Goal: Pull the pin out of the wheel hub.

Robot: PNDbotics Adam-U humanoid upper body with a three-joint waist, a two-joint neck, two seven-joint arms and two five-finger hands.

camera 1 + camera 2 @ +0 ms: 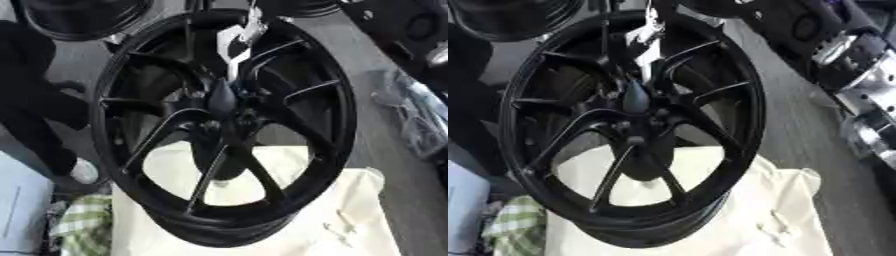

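Though pale against the wheel hub, right hand just above its centre, finger pose indiscernible.

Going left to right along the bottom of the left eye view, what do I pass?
Pale blue surface → green and white checked cloth → lower rim of the black wheel → cream cloth → grey floor.
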